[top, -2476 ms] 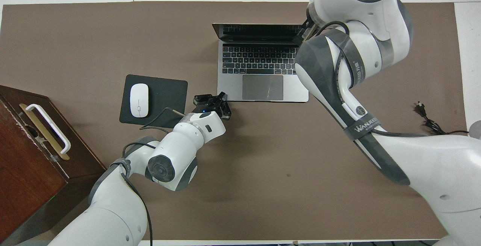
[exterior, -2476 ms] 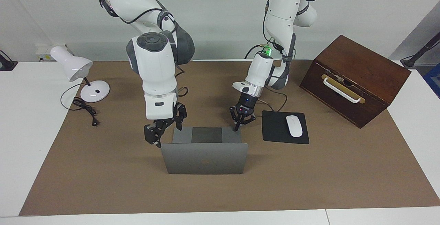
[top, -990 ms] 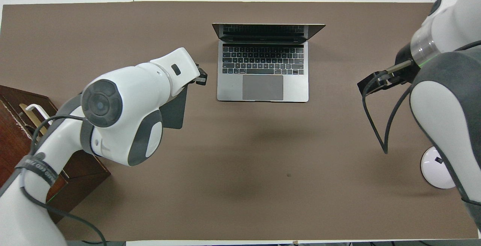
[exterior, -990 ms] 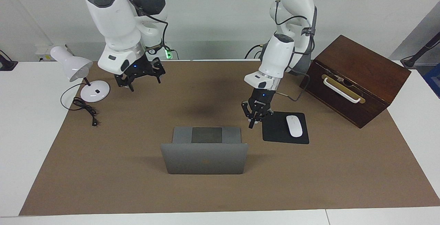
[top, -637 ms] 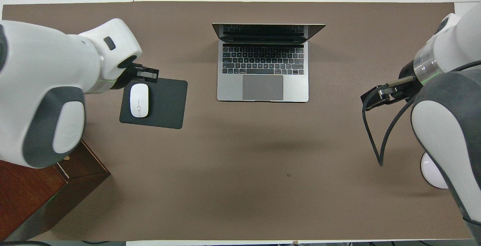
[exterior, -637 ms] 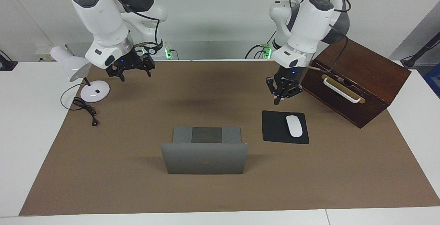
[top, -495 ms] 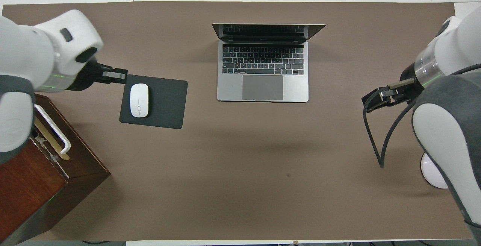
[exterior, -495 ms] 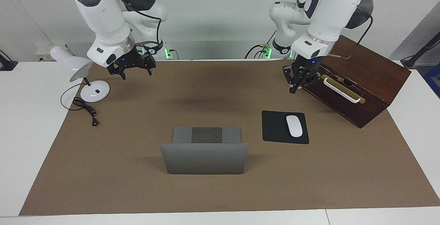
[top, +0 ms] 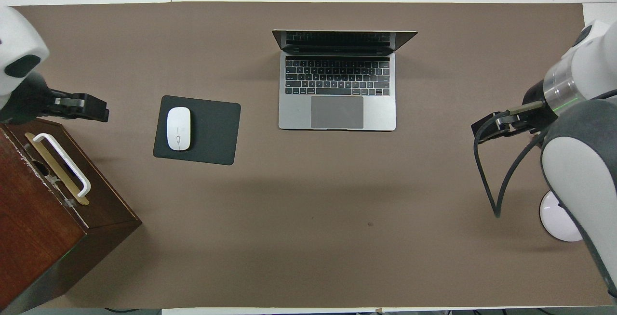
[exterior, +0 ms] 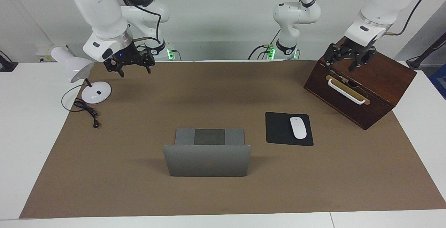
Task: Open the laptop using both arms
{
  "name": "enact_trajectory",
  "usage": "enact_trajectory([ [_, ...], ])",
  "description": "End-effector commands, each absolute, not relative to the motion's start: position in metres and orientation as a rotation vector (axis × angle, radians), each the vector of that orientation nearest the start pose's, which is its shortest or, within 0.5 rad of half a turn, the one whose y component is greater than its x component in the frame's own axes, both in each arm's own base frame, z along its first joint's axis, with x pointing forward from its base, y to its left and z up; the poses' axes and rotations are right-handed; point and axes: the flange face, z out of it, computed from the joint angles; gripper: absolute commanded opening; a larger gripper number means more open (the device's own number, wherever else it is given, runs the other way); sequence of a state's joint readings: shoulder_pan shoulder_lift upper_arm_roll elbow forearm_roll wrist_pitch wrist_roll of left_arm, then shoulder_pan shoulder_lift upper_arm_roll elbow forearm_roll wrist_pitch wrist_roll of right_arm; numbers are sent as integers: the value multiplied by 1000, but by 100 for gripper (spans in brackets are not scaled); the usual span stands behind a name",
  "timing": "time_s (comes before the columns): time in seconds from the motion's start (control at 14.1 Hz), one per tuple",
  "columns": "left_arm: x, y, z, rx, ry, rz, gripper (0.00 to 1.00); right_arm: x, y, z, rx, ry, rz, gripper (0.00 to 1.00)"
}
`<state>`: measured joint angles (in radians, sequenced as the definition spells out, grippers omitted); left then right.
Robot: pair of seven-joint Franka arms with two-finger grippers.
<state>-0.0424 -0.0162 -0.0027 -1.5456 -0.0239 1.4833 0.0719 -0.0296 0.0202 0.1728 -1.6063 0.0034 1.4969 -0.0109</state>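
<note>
The silver-grey laptop (exterior: 207, 160) stands open in the middle of the brown mat, its lid upright with the logo facing away from the robots. The overhead view shows its dark keyboard and trackpad (top: 337, 111). My left gripper (exterior: 340, 68) hangs open and empty over the edge of the wooden box, well away from the laptop; it also shows in the overhead view (top: 91, 108). My right gripper (exterior: 134, 71) is open and empty, raised over the mat beside the lamp; it also shows in the overhead view (top: 488, 130). Neither gripper touches the laptop.
A dark wooden box (exterior: 376, 67) with a white handle stands at the left arm's end. A black mouse pad (exterior: 278, 128) with a white mouse (exterior: 298, 127) lies beside the laptop. A white desk lamp (exterior: 75, 67) and its cord (exterior: 87, 111) sit at the right arm's end.
Both grippers have left the laptop and risen. The left went past the mouse pad to over the box. The right went to beside the lamp. The laptop stays open.
</note>
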Motion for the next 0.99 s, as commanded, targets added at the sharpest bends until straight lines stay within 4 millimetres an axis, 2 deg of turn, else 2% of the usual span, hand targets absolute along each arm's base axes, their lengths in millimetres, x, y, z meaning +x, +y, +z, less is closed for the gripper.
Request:
enact_trajectory([
  [0.0,527,-10,650,-3146,202,98,100,540,75,590,-3100,-204,187,100],
  [0.14,525,-1,649,-3149,178,127,100,543,68,591,-3100,-186,179,100],
  [0.28,524,13,647,-3150,142,137,100,542,70,591,-3099,-185,185,100],
  [0.42,522,15,649,-3152,145,129,100,542,72,602,-3073,-159,184,100],
  [0.57,521,15,647,-3150,142,134,100,554,37,608,-3065,-61,164,100],
  [0.71,521,15,646,-3152,142,132,100,555,3,613,-3021,47,142,100],
  [0.78,521,15,646,-3152,137,127,100,554,-3,622,-3028,63,118,100],
  [0.92,522,14,647,-3151,142,120,100,553,-13,624,-3028,87,102,100],
])
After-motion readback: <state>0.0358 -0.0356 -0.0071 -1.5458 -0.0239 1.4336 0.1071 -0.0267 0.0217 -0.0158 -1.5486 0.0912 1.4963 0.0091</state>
